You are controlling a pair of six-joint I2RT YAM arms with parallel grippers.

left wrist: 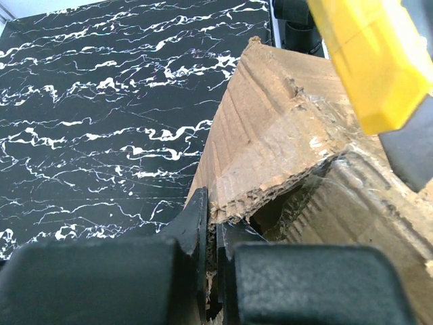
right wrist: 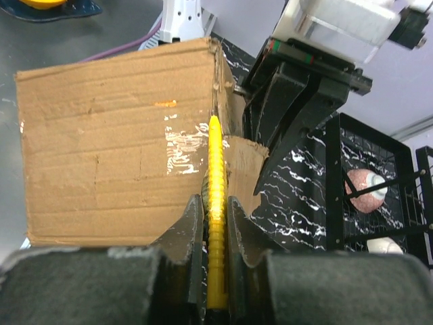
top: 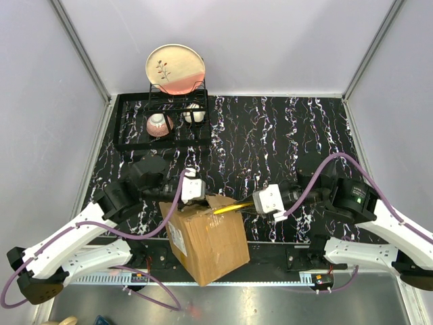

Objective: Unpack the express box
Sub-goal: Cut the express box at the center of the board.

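Observation:
The express box [top: 206, 240], a brown corrugated carton, is held tilted in the air over the table's near edge between the arm bases. My left gripper [top: 194, 202] is at its far top corner, shut on the torn edge of a raised top flap [left wrist: 270, 142]; the fingers [left wrist: 196, 223] pinch the cardboard. My right gripper [top: 249, 207] is shut on a yellow utility knife [top: 229, 209] whose tip lies over the box top near the flap. In the right wrist view the knife [right wrist: 216, 196] runs along the box's [right wrist: 115, 135] top edge, with the left gripper [right wrist: 298, 101] just beyond. The knife also shows in the left wrist view [left wrist: 379, 61].
A black wire dish rack [top: 135, 125] stands at the back left, holding a pink-and-cream plate [top: 175, 68], a pink bowl [top: 159, 124] and a white cup [top: 194, 114]. The black marbled table [top: 284, 135] is walled on the left, right and back.

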